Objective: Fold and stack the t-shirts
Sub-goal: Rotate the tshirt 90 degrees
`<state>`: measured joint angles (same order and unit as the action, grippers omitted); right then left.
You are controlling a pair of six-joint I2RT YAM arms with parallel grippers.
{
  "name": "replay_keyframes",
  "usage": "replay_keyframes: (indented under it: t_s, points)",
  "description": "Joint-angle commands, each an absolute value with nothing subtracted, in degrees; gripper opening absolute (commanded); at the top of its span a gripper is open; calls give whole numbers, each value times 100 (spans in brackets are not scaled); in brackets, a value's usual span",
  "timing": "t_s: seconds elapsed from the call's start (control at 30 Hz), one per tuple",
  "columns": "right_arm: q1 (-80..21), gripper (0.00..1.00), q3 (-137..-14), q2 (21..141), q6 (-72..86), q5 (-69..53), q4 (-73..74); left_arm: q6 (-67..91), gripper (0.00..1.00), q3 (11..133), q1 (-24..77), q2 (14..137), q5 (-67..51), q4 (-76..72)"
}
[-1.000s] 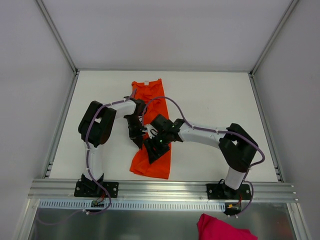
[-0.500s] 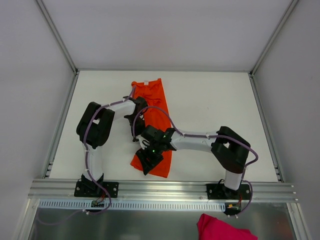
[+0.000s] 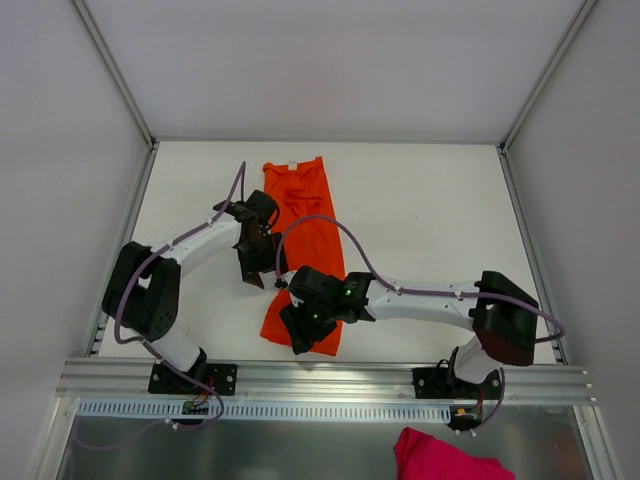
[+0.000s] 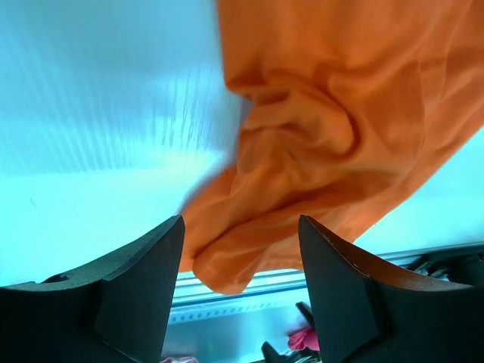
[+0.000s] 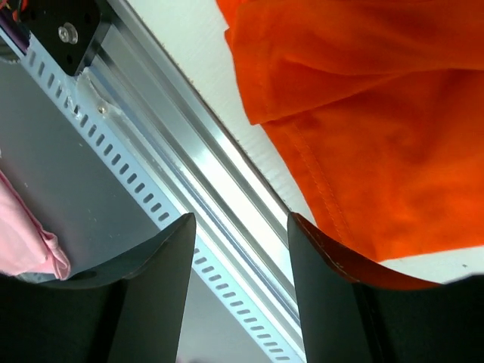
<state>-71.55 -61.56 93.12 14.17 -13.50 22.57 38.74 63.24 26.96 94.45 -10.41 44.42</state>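
the white table lies bare right of the orange t-shirt, up to the far wall. left of the shirt the bare strip is narrower, and the left arm bends across it. the right arm stretches low over the near right part. the left gripper and right gripper crowd the shirt's near half, a purple cable arcs over its middle, and the aluminium rail bounds the near edge by the hem.

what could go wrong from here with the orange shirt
The near hem of the t-shirt lies close to the aluminium rail, so the open right gripper could drag it over the edge. Fabric is bunched in front of the open left gripper; closing there might pinch several layers and spoil the fold.
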Motion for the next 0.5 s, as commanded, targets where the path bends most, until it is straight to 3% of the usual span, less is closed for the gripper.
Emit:
replay_keyframes:
  t_s: [0.0,0.17,0.33,0.47]
  points:
    - [-7128,56,-6039,8974,1530,-879,2329,4131,63,6039,2733,8983,-869,4659]
    - [-7163,49,-5792,8666,1529,-169,1900,4464,59,5249,2769,8518,-1124,4220]
    - [-7409,51,-6002,9263,1266,-35,1468,4869,61,4808,2742,7473,-345,3973]
    - [-7664,53,-6397,9755,1126,-35,1257,4799,61,4887,2392,7304,-263,3990]
